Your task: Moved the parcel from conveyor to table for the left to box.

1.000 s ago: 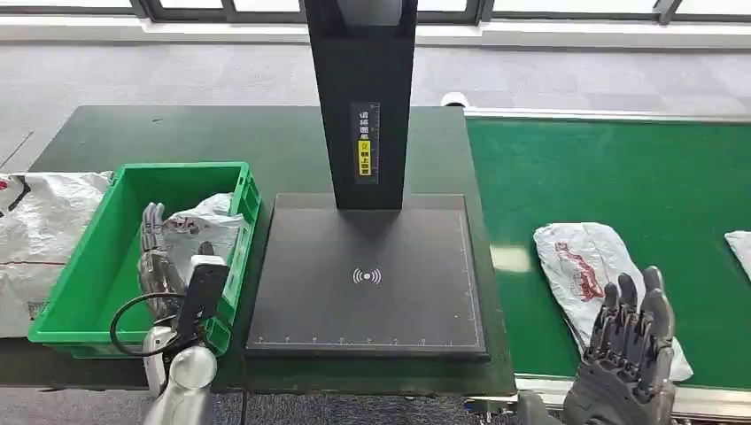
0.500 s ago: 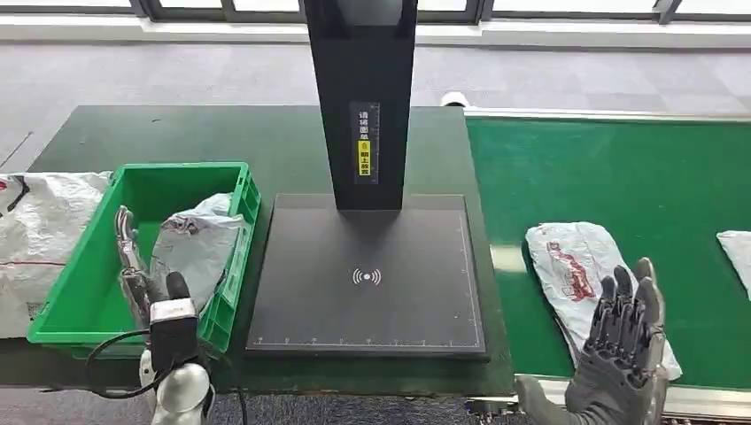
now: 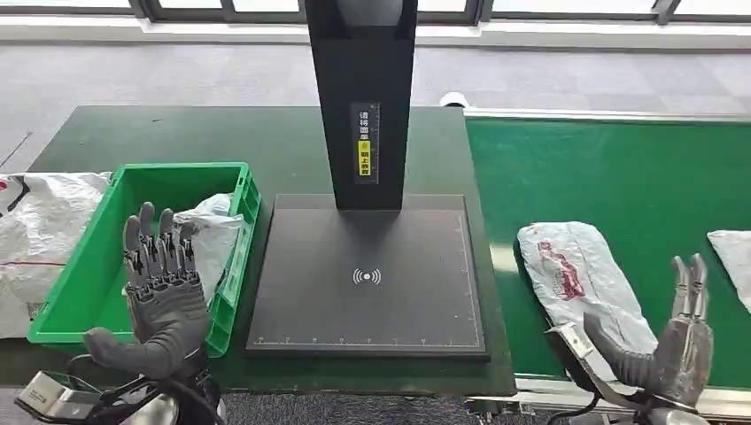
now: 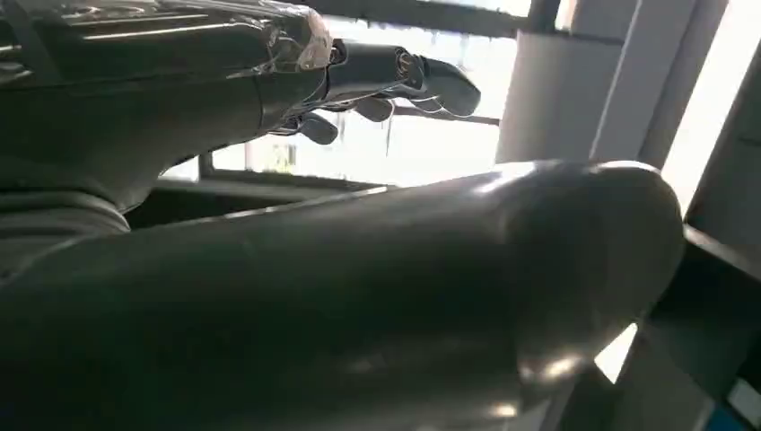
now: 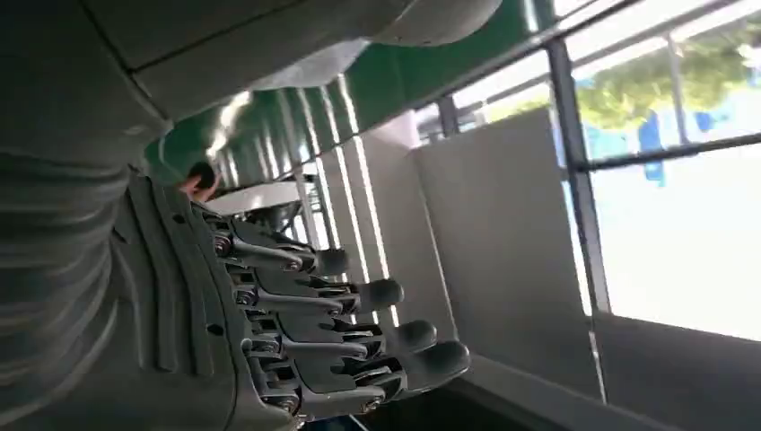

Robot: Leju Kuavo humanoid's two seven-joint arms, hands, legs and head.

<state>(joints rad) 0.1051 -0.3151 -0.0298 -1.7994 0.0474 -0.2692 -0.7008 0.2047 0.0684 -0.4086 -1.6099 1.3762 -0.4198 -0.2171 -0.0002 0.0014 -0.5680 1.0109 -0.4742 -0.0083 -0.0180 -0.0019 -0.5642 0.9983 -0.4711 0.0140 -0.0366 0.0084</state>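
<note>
- Both hands have turned: left hand [image 3: 162, 292] now upright, fingers spread, holding nothing, before the green bin [image 3: 89, 292].
- Right hand [image 3: 666, 341] edge-on, fingers apart and bare, beside the parcel [image 3: 580, 274] on the conveyor [image 3: 620, 177].

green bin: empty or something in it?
Not empty. The green bin holds a white parcel against its right wall; the open left hand hovers in front.
</note>
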